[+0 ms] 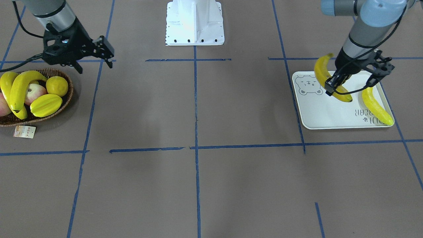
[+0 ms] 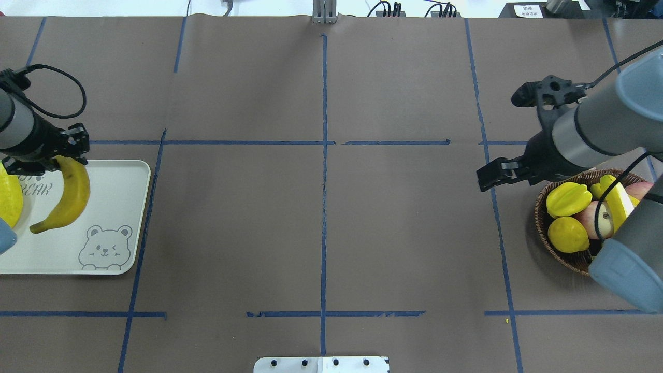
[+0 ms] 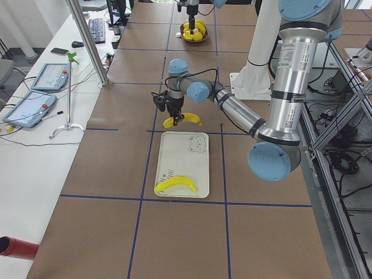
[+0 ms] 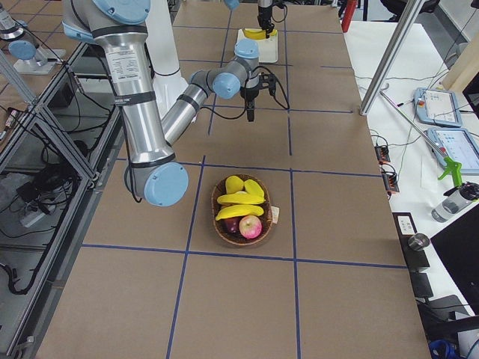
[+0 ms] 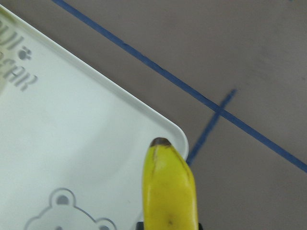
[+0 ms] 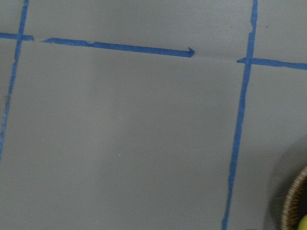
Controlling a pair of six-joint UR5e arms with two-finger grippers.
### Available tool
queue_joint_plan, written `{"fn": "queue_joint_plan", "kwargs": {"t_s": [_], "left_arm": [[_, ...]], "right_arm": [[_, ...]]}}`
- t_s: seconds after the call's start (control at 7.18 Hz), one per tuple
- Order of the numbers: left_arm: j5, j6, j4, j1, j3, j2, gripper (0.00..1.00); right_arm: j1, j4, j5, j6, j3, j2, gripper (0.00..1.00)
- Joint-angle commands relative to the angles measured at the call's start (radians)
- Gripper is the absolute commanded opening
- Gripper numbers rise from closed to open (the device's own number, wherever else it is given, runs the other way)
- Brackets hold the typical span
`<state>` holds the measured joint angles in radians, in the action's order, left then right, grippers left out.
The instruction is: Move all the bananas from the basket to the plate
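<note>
Two arms work at opposite ends of the table. The left arm (image 1: 363, 33) reaches outward with its wrist pitched down over the plate (image 1: 317, 114). The right arm (image 1: 49, 11) holds its wrist pointing down over bare table, just beside the basket (image 1: 67, 99) on the side toward the table centre.

The left gripper (image 1: 340, 82) is clamped on the held banana (image 1: 322, 72), which hangs over the plate's bear-face end (contact between its lower tip and the plate cannot be confirmed). The right gripper (image 1: 95, 64) has its fingers spread with nothing between them.

A second banana (image 1: 376, 105) lies flat on the plate by the lettering. The two remaining bananas (image 1: 20, 91) lie in the basket, on top of an apple (image 1: 34, 93) and beside a starfruit (image 1: 46, 105) and a lemon (image 1: 57, 86).
</note>
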<state>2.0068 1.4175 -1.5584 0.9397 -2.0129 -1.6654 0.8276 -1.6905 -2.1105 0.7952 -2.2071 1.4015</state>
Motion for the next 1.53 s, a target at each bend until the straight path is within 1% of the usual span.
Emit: {"fn": "queue_joint_plan", "kwargs": {"t_s": [0.0,0.14,0.28,0.42,0.56,0.7,0.84,0.97,1.11,1.25,1.39], "left_arm": [[0.003,-0.019,-0.131,0.066,0.075,0.088,0.03],[0.003,-0.02,-0.255,0.068,0.142,0.113,0.03],[0.012,-0.02,-0.349,0.071,0.21,0.127,0.03],[0.012,-0.023,-0.42,0.071,0.274,0.137,0.04],[0.01,-0.02,-0.524,0.073,0.339,0.153,0.05],[0.01,-0.023,-0.587,0.073,0.399,0.153,0.08],[0.007,-0.028,-0.67,0.071,0.464,0.153,0.21],[0.006,-0.031,-0.716,0.071,0.502,0.151,0.41],[0.004,-0.034,-0.726,0.071,0.502,0.151,0.99],[0.012,-0.06,-0.723,0.082,0.491,0.15,1.0],[0.059,-0.119,-0.704,0.152,0.478,0.141,1.0]], "right_arm": [[0.135,-0.024,-0.069,-0.262,-0.006,0.115,0.99],[0.177,-0.025,-0.078,-0.321,-0.003,0.146,0.99],[0.197,-0.025,-0.08,-0.362,-0.003,0.163,0.99],[0.199,-0.023,-0.08,-0.363,-0.006,0.166,0.99],[0.199,-0.02,-0.08,-0.363,-0.011,0.175,0.99],[0.199,-0.021,-0.08,-0.363,-0.022,0.177,0.99],[0.199,-0.023,-0.08,-0.363,-0.023,0.177,0.99],[0.199,-0.023,-0.08,-0.363,-0.026,0.177,0.99],[0.2,-0.023,-0.08,-0.363,-0.026,0.177,0.99],[0.199,-0.023,-0.08,-0.363,-0.025,0.177,0.99],[0.2,-0.023,-0.078,-0.363,-0.026,0.179,0.99]]}}
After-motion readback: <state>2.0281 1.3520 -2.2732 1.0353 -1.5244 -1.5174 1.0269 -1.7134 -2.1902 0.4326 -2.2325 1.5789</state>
